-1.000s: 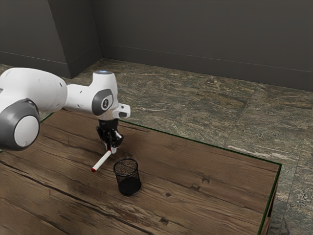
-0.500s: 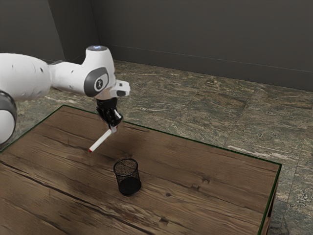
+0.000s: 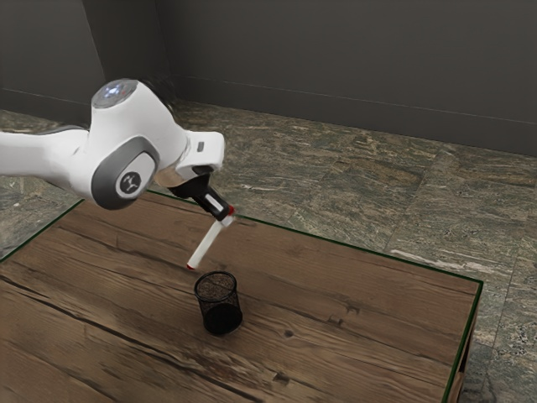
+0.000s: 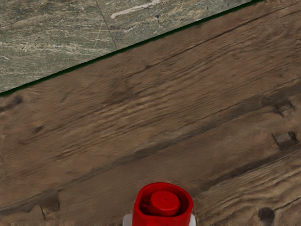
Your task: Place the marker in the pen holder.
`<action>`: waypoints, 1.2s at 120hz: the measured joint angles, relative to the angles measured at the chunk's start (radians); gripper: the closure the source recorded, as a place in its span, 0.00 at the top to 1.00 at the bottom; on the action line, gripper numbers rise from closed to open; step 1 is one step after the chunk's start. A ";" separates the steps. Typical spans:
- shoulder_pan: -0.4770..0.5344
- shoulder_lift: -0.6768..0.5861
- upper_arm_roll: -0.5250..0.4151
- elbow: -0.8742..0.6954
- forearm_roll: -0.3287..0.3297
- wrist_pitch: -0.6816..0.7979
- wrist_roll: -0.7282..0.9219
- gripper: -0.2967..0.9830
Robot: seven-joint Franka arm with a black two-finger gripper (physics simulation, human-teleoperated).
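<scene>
- Red at both ends and white along its barrel, the marker (image 3: 205, 247) is in the air, clasped near its upper end by the gripper (image 3: 226, 220); the wrist view has the pale fingertips closed in on either side of its red end (image 4: 164, 203).
- That high grip probably serves the task: most of the barrel hangs free below the fingers, so its lower part can enter the pen holder (image 3: 220, 307) before the fingers come near the rim.
- Black mesh and open at the top, the pen holder stands upright on the table (image 3: 352, 353), its mouth ready to take something lowered from above.
- Slanted rather than plumb, the marker has its lower tip near the rim but outside the mouth, toward the exterior view's left. The hand is tilted too, perhaps to bring the barrel closer to upright.
- Carrying seems to be the step in hand, with insertion still to do. The next move likely calls for centring the lower tip over the mouth and easing the slant before going down; otherwise the tip could catch the rim and tip the light-looking holder.
</scene>
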 joint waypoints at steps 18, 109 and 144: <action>-0.010 -0.033 0.000 -0.138 -0.017 0.250 -0.003 0.15; -0.058 0.048 0.019 -0.308 -0.108 0.616 0.066 0.15; -0.062 0.040 0.038 -0.341 -0.129 0.618 0.072 0.47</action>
